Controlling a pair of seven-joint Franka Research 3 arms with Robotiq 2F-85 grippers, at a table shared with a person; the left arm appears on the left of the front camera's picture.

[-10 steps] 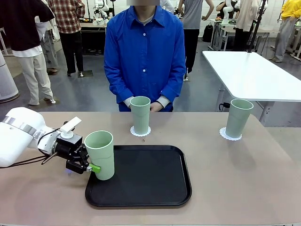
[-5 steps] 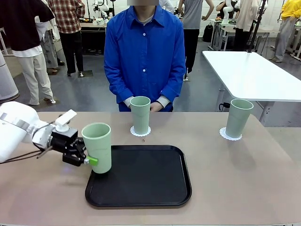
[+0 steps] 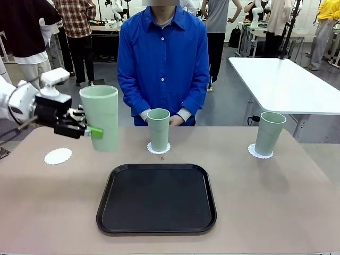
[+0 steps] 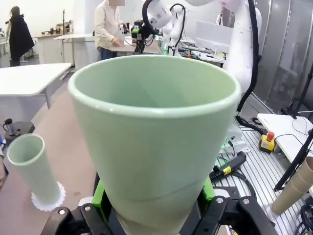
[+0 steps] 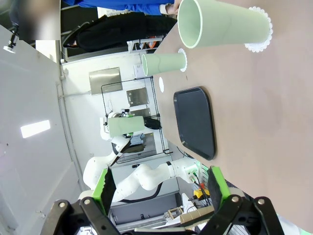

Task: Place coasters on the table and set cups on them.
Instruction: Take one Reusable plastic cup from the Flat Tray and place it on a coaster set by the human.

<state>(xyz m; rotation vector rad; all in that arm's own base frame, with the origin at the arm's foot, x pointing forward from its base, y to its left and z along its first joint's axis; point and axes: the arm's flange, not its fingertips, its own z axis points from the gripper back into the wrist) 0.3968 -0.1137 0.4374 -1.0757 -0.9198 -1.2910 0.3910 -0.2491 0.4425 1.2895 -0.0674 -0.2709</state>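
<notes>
We note a bare coaster (image 3: 58, 156) at the counter's (image 3: 265, 202) left, open above; the held cup (image 3: 99, 118) hangs just right of it. Black tray (image 3: 156, 197) fills centre-front. Two standing cups (image 3: 158, 129) (image 3: 270, 133) block the far edge.

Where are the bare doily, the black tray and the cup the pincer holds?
bare coaster (image 3: 58, 156), front view, its middle
tray (image 3: 156, 198), front view, its floor
held cup (image 3: 100, 117), front view, its side wall
</notes>
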